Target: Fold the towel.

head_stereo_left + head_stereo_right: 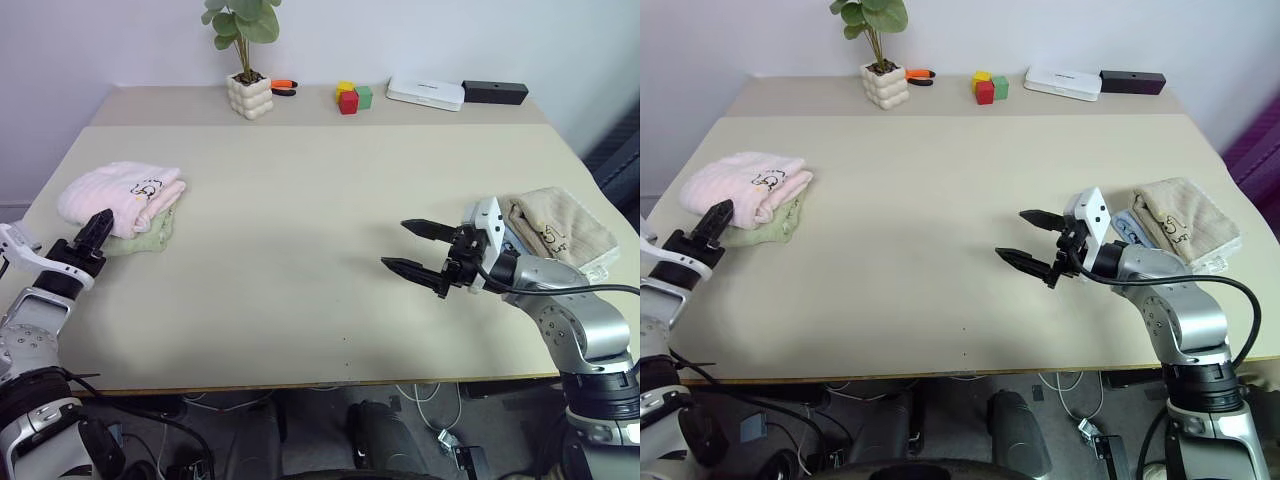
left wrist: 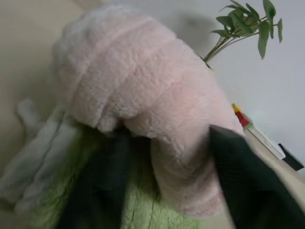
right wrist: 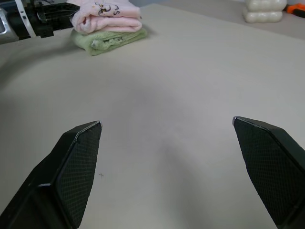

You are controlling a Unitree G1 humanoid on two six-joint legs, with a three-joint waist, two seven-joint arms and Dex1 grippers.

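Beige table [image 1: 300, 250] fills the room under a pale wall, and most of its top is bare.

At the table's left edge the left gripper [image 1: 97, 232] points at the pink towel [image 1: 120, 193]. Its two black fingers [image 2: 243, 186] are spread apart, and the fluffy end of the pink towel sits right between them. I cannot tell if they touch it. They are not squeezing it.

The pink towel is folded into a thick bundle. It lies on top of a folded green towel [image 1: 150, 238], and both are close to the table's left edge. A small dark picture shows on the pink towel's near side.

Away from the pink towel, far across the bare middle of the table, the right gripper [image 1: 418, 248] hangs well above the top. Its fingers [image 3: 78, 167] are spread wide with nothing between them. It points back toward the pink towel.

Behind the right gripper a tan towel [image 1: 555, 230] lies folded near the table's right edge.

Far from the pink towel, along the back edge, stand a plant in a white pot [image 1: 248, 95], colored blocks [image 1: 352, 97], a white box [image 1: 426, 93] and a black box [image 1: 494, 92].
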